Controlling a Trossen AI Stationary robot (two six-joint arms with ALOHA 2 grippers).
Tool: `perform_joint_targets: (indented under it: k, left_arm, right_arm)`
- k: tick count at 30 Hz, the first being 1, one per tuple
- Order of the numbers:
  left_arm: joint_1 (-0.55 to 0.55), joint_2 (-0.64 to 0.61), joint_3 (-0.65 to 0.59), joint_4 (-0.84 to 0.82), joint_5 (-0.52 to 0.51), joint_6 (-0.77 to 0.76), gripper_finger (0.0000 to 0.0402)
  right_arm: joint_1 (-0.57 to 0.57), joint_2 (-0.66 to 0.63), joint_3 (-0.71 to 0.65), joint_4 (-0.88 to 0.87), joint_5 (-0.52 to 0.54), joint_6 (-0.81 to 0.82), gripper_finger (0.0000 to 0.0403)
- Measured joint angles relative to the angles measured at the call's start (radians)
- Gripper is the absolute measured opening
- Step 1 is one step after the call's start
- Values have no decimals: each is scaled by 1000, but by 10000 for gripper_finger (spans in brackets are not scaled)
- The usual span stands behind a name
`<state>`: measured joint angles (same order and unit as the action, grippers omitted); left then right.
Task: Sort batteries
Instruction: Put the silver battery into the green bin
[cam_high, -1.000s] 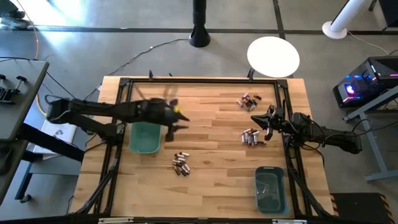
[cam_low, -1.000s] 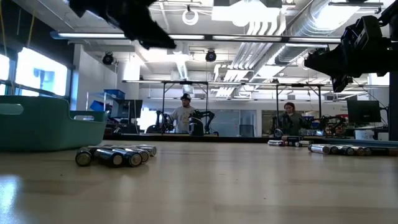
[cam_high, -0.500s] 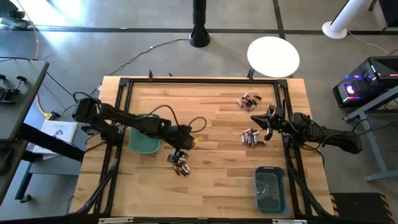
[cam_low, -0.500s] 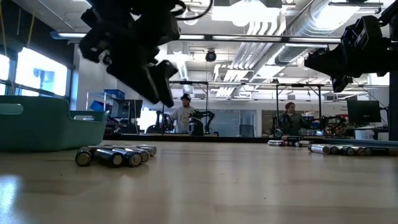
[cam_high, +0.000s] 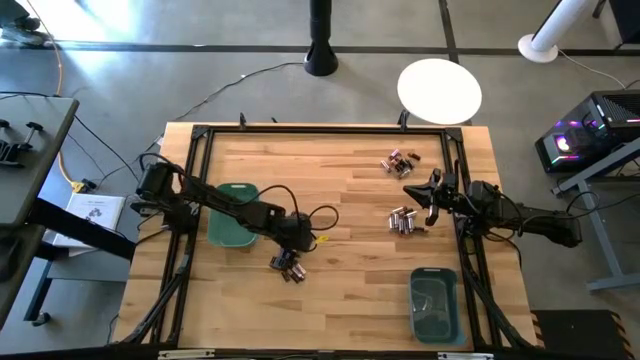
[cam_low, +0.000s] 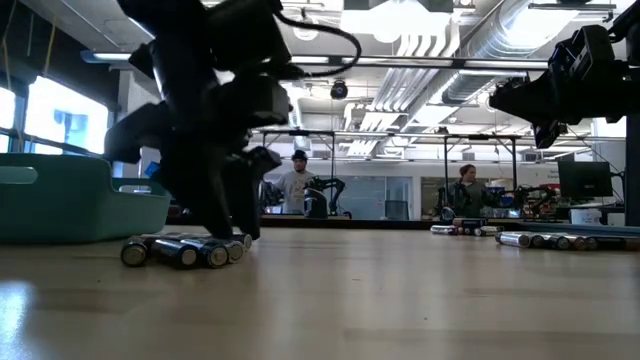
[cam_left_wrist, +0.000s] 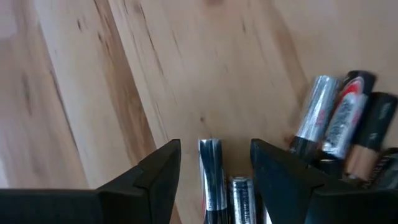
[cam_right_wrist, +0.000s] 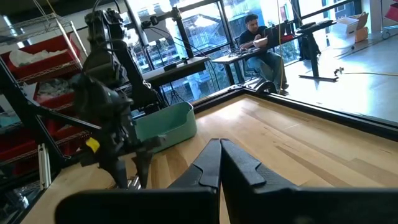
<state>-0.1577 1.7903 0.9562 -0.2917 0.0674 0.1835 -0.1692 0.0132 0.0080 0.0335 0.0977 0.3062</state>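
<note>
Teal bins (cam_high: 231, 225) (cam_high: 434, 303): contents indiscernible | worktop (cam_high: 340, 190): three batteries clusters (cam_high: 288, 266) | left end effector (cam_left_wrist: 214, 165) open, straddling two cells | right end effector (cam_right_wrist: 219, 163) closed, empty | people seated beyond.

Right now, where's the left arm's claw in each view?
High view: left claw over the small cylindrical batteries, lower centre.
Low view: left, on that pile.
Left wrist: open, straddling two cells.
Right wrist: far left.
Shared landmark: teal rectangular plastic bin.
</note>
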Motion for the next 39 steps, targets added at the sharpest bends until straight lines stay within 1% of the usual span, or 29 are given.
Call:
perform_joint_targets:
  k: [8, 11, 15, 23, 27, 30, 36, 39]
  left_arm:
    - [10, 6, 0, -4, -3, -59, 185]
    - [15, 6, 0, -6, -2, -72, 173]
    - [27, 6, 0, -2, -3, -115, 136]
    - [33, 5, 0, -3, -3, -103, 34]
    - [33, -2, 3, 6, -13, -103, 7]
    - [33, 1, 2, 13, -54, -95, 0]
    - [34, 7, -2, -3, -55, -101, 1]
    - [34, 7, -3, 2, -72, -104, 3]
  right_arm:
    - [0, 0, 0, 0, 0, 0, 0]
    - [0, 0, 0, 0, 0, 0, 0]
    - [0, 0, 0, 0, 0, 0, 0]
    - [0, 0, 0, 0, 0, 0, 0]
    - [0, 0, 0, 0, 0, 0, 0]
    - [0, 0, 0, 0, 0, 0, 0]
    - [0, 0, 0, 0, 0, 0, 0]
    - [0, 0, 0, 0, 0, 0, 0]
